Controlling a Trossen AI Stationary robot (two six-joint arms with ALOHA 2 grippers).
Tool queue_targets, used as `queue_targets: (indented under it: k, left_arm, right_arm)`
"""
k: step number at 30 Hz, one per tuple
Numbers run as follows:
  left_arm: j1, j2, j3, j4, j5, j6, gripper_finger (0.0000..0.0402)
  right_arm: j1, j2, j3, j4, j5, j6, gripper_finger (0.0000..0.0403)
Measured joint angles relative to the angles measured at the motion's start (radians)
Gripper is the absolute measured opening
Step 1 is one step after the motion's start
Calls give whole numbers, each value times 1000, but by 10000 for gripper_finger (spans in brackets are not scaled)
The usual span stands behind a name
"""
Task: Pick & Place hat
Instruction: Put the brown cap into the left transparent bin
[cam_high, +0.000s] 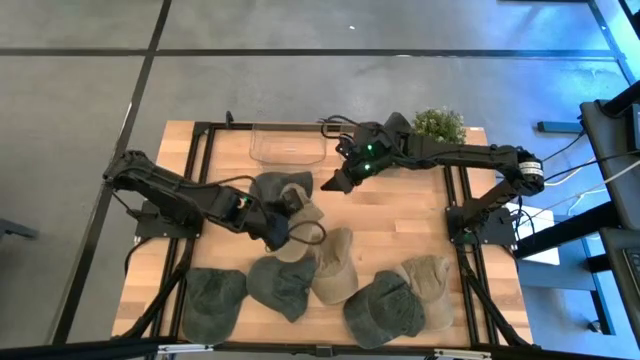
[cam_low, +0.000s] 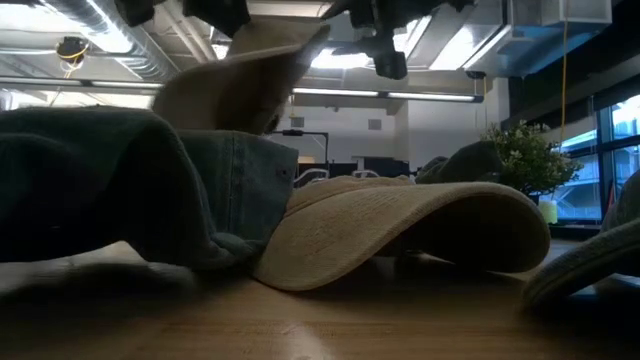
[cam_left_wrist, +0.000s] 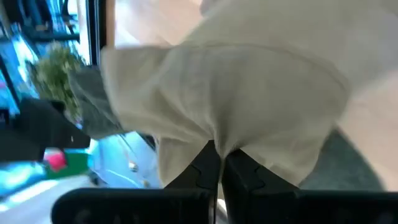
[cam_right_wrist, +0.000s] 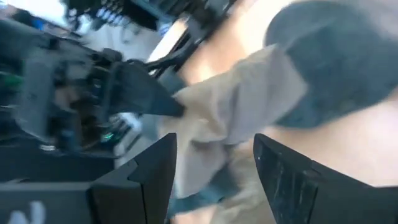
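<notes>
My left gripper (cam_high: 277, 224) is shut on a tan hat (cam_high: 304, 213), which shows lifted in the low view as the tan hat (cam_low: 240, 85) above the other hats. In the left wrist view the tan hat (cam_left_wrist: 236, 87) fills the frame above my left gripper (cam_left_wrist: 219, 163). My right gripper (cam_high: 334, 183) hovers open just beyond the tan hat, toward the far edge. Its wrist view looks past my right gripper (cam_right_wrist: 214, 171) at the tan hat (cam_right_wrist: 224, 118) and touches nothing. A grey-green hat (cam_high: 278, 186) lies beside them on the table. My left gripper pinches a bunched fold of the tan hat's cloth (cam_left_wrist: 214, 140) between its two shut fingers, coming from the table's left side. Cloth puckers where the fingers (cam_left_wrist: 202, 171) meet. The hat looks lifted clear of the table.
Several more hats lie along the near edge: dark green ones (cam_high: 214, 300), (cam_high: 281, 284), (cam_high: 385, 311) and tan ones (cam_high: 335, 266), (cam_high: 430, 285). A clear container (cam_high: 288, 146) and a potted plant (cam_high: 438, 123) stand at the far edge. Bare wood (cam_high: 400, 215) shows mid-table.
</notes>
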Motion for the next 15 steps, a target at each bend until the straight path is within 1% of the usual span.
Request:
queue_targets:
  k: [2, 6, 10, 15]
  left_arm:
    - [-13, 19, 0, 28, -19, 54, 3]
    - [-37, 49, 0, 107, -56, 151, 3]
    - [-53, 59, 0, 185, -59, 237, 3]
    - [-62, 59, 0, 221, -59, 299, 3]
  right_arm:
    - [-10, 6, 0, 19, -62, 13, 214]
    - [-9, 34, 0, 29, -99, 47, 214]
    - [-9, 88, 0, 27, -170, 110, 214]
    - [-13, 157, 0, 29, -247, 152, 214]
